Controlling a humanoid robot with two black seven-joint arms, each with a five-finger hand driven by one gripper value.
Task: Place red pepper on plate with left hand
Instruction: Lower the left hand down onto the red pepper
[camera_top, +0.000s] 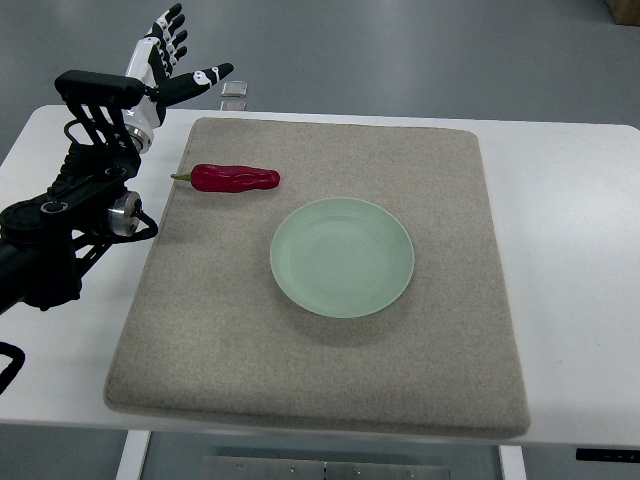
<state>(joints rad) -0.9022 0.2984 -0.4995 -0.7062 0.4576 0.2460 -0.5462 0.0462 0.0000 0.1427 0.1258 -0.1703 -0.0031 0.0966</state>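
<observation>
A white counter (580, 250) carries a grey mat (460, 350) that covers most of its top. On the mat lies the red pepper (236, 179), lengthwise across the picture, its green stem pointing left toward the mat's left edge. Right of it and nearer the robot sits a pale green plate (342, 257), near the middle of the mat and bare inside; pepper and plate lie close but do not touch.

The left arm comes in from the picture's left edge, its black linkage stretched over the counter's left side. The left robot hand (172, 60) hovers past the mat's far left corner, fingers spread and straight (thumb pointing right), holding nothing. It is apart from the pepper, which lies nearer the robot than the hand does.

A small silvery object (235, 90) shows just beyond the counter's far edge, too small to identify. The right arm does not show.
</observation>
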